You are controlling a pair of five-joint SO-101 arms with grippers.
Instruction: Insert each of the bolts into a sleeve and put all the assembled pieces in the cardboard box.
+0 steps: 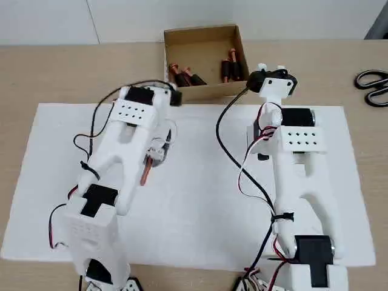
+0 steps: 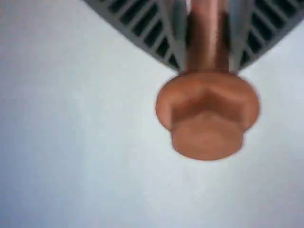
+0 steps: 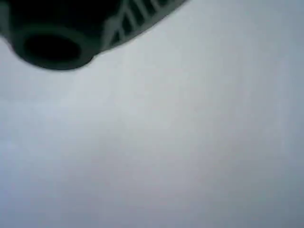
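Copper bolt (image 2: pixel 207 114) gripped by its shank in closed jaws of left gripper (image 2: pixel 207 42), head outermost, above white sheet (image 1: pixel 200 200); black sleeve (image 3: pixel 50 47) clamped in right gripper (image 1: pixel 262 151), bore exposed, presumably to take it. Finished pieces (image 1: pixel 185 77) stowed in cardboard box (image 1: pixel 173 36).

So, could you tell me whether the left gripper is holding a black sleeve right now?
No, the left gripper is shut on a copper-coloured bolt, its hexagonal head showing below the fingers.

Your high camera looks steeply down, the cardboard box (image 1: pixel 200 37) at 12 o'clock. Your wrist cameras hang very close over the white sheet (image 1: pixel 194 206), shared by all three.
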